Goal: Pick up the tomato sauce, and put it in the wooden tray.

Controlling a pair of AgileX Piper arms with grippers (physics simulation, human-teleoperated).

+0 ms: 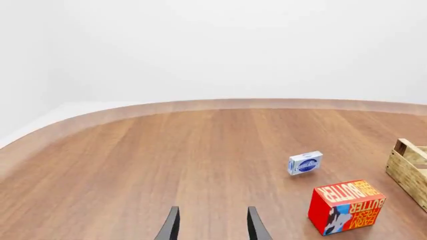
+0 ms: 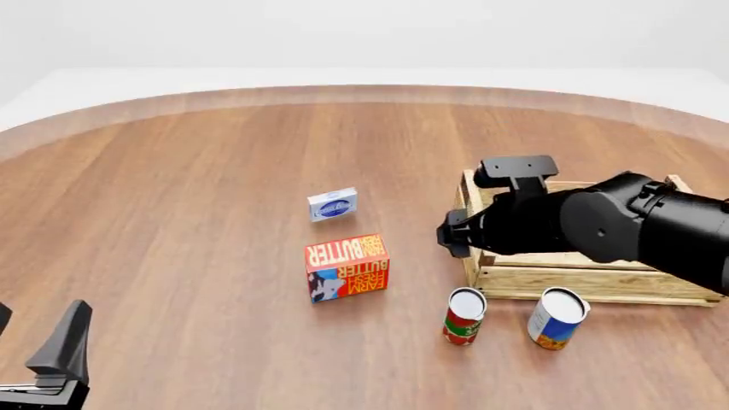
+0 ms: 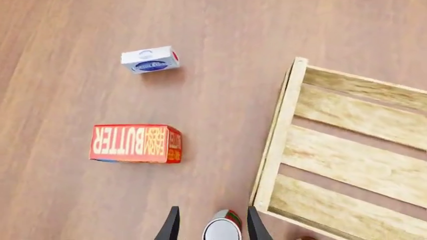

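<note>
1. One tomato sauce (image 3: 223,231) upright on counter (image 2: 171,213), below and between spread right fingers (image 3: 172,224), ungripped.
2. Left fingers (image 1: 171,225) parted, empty.
3. One wooden tray (image 2: 569,265), two cans, two boxes.

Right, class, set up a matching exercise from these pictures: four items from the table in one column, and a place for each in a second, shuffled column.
Items:
1. tomato sauce
2. blue-white-orange can
3. butter box
4. small blue and white box

Places, front view:
A. farthest from the camera, beyond the red box
B. in front of the wooden tray, the can farther right
C. left of the two cans, in the middle of the table
D. by the tray's near left corner, under the right tool

Pairs: 1-D, 2-B, 3-C, 4-A
</note>
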